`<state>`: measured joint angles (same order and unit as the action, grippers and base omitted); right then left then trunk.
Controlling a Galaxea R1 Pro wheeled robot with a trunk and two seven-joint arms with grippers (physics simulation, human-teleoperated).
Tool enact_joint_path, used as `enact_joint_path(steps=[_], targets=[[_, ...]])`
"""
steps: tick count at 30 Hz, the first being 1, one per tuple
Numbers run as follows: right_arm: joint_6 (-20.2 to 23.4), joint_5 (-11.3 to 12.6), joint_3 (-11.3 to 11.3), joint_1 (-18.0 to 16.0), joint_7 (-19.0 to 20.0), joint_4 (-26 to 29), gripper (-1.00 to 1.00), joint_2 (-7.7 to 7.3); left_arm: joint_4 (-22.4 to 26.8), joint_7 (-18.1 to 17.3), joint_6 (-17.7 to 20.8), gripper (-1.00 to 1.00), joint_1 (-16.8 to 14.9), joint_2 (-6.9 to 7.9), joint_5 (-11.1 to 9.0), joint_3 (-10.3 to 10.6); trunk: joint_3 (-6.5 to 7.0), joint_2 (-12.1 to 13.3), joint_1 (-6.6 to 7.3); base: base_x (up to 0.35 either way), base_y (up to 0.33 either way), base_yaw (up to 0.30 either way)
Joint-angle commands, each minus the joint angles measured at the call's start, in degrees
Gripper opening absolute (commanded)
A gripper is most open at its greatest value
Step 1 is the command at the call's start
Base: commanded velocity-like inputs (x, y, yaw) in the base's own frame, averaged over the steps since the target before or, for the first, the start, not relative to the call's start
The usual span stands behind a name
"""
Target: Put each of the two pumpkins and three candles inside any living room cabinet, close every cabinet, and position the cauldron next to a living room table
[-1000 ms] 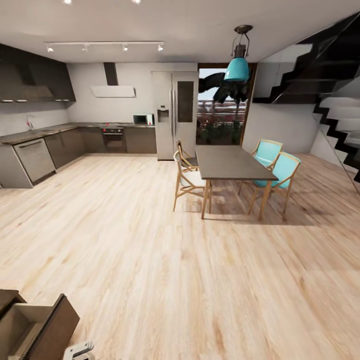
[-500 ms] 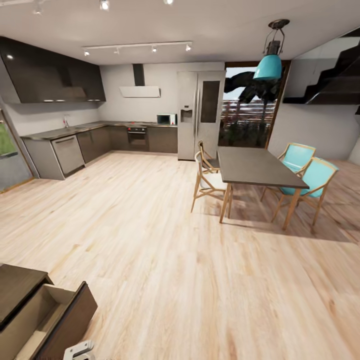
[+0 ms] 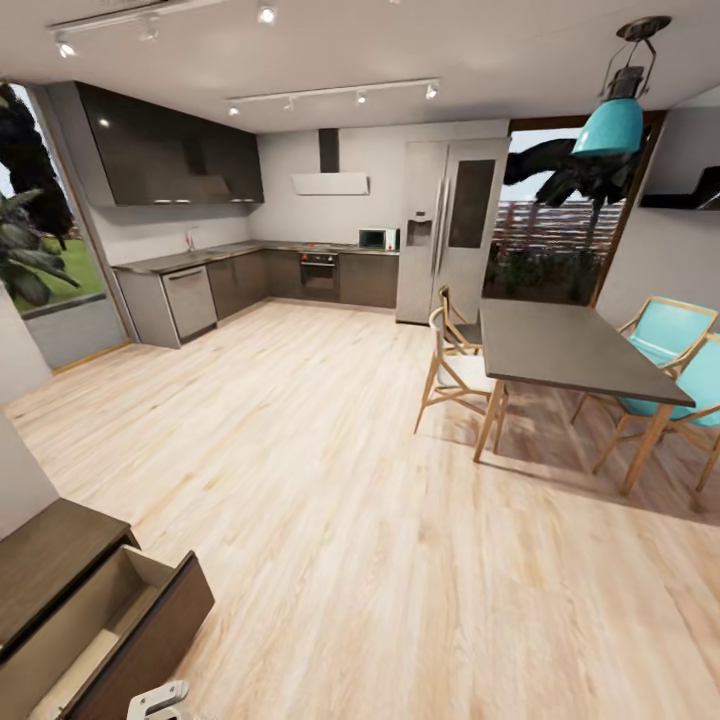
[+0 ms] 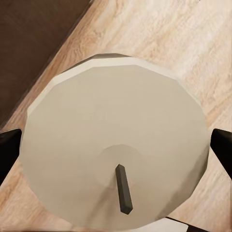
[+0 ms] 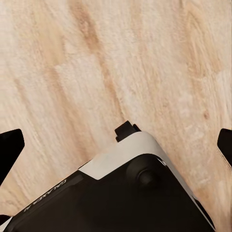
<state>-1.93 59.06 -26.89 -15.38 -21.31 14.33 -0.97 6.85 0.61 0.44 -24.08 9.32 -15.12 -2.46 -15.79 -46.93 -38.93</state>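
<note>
wood floor [image 3: 330, 520], open-drawered cabinet [image 3: 90, 610], dining table [image 3: 570, 350]

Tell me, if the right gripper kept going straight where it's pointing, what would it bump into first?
Probably the robot itself. In the right wrist view, a black and white robot part sits low between the fingertips, with the wooden floor beyond. How near that part is, I can't tell.

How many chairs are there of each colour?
Blue chairs: 2
Wood chairs: 2
Total: 4
</note>
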Motion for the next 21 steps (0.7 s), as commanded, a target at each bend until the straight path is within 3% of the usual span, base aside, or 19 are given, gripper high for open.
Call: enact_joint_path(steps=[1, 21], targets=[[0.0, 0.0, 0.0, 0.0, 0.0, 0.0, 1.00, 0.00, 0.0, 0.0, 0.0, -1.00, 0.0, 0.00, 0.0, 0.0, 0.00, 0.0, 0.00, 0.145, -0.186, 0.290], [0.0, 0.0, 0.0, 0.0, 0.0, 0.0, 1.00, 0.00, 0.0, 0.0, 0.0, -1.00, 0.0, 0.00, 0.1, 0.0, 0.00, 0.0, 0.00, 0.145, -0.186, 0.291]])
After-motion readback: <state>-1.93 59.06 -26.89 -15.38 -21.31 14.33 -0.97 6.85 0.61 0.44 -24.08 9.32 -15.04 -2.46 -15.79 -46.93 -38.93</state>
